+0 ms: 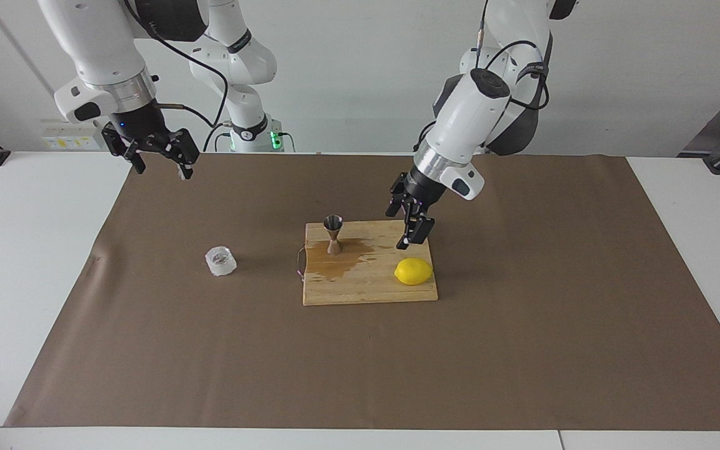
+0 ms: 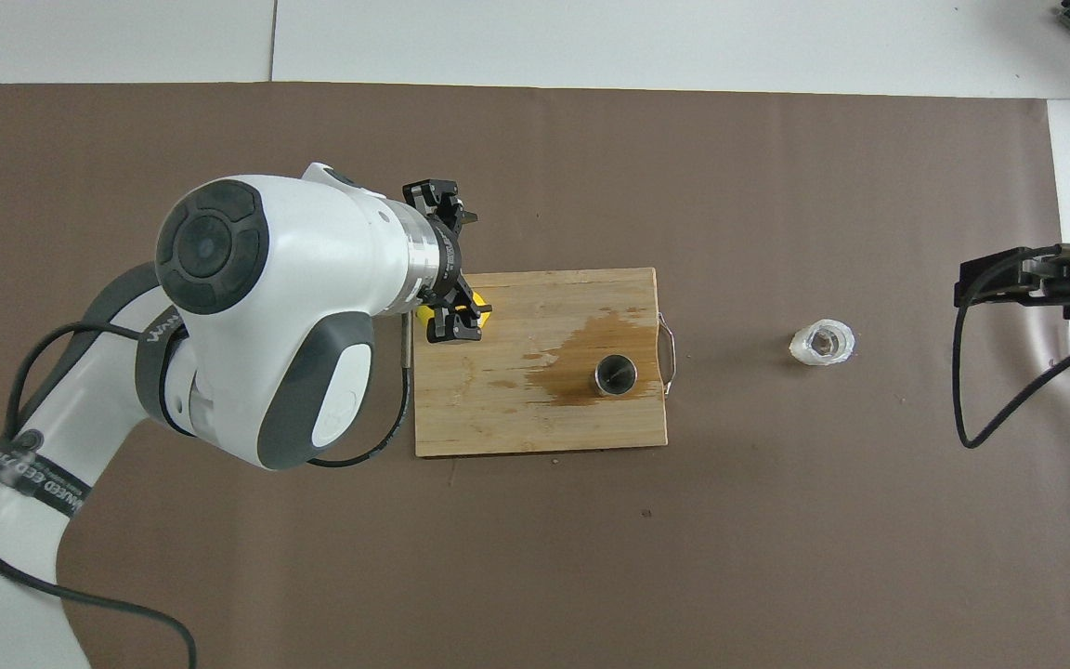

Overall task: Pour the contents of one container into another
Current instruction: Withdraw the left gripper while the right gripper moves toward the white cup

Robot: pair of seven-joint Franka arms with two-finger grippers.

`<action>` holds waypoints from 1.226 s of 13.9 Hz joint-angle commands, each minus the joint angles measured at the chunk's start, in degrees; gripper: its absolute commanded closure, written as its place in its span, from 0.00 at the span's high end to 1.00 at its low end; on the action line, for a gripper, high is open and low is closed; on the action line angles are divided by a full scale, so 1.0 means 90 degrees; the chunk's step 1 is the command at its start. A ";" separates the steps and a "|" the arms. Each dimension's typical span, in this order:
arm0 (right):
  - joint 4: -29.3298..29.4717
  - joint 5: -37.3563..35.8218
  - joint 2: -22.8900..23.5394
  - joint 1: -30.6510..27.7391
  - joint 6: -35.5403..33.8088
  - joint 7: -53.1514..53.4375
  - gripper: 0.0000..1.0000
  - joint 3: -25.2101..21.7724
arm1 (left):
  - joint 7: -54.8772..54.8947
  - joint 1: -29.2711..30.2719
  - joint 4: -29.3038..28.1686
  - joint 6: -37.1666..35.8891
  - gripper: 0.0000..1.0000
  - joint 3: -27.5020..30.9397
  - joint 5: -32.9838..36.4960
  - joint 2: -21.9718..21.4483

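Clearly glass cup (image 1: 220,260) standing alone toward right arm's end of desk (image 1: 522,325); right pincer (image 1: 155,155) (released, empty) hanging nearer it; left pincer (image 1: 411,220), released, hovering over board (image 1: 366,284), jigger (image 1: 333,234) apart.

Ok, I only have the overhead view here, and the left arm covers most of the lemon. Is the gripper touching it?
Observer: No. The left gripper hangs in the air above the cutting board, clear of the lemon.
Operator: Is the jigger standing properly? I see only a round rim.
Observer: Yes, the jigger stands upright on its lower cone.
Operator: And the right gripper?
Observer: The right gripper is raised over the mat's edge at its own end of the table, open and empty.
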 commanded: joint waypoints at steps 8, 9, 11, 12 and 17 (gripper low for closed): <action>-0.0048 0.0139 -0.0073 -0.0087 -0.0059 -0.0036 1.00 0.0028 | 0.3893 0.1326 -0.0114 -0.1068 1.00 -0.0026 0.0961 -0.0654; -0.0058 0.0139 -0.0073 -0.0087 -0.0059 -0.0036 1.00 0.0028 | 0.4439 0.1473 -0.0105 -0.1214 1.00 -0.0026 0.0961 -0.0684; -0.0058 0.0129 -0.0073 -0.0087 -0.0059 -0.0036 1.00 0.0028 | 0.5592 0.1834 -0.0105 -0.1469 1.00 -0.0026 0.0961 -0.0791; -0.0058 0.0129 -0.0073 -0.0087 -0.0059 -0.0036 1.00 0.0028 | 0.6052 0.1981 -0.0105 -0.1547 1.00 -0.0026 0.0961 -0.0830; -0.0058 0.0139 -0.0102 -0.0087 -0.0155 -0.0007 1.00 0.0028 | 0.7917 0.2450 -0.0075 -0.1801 1.00 -0.0016 0.0961 -0.0869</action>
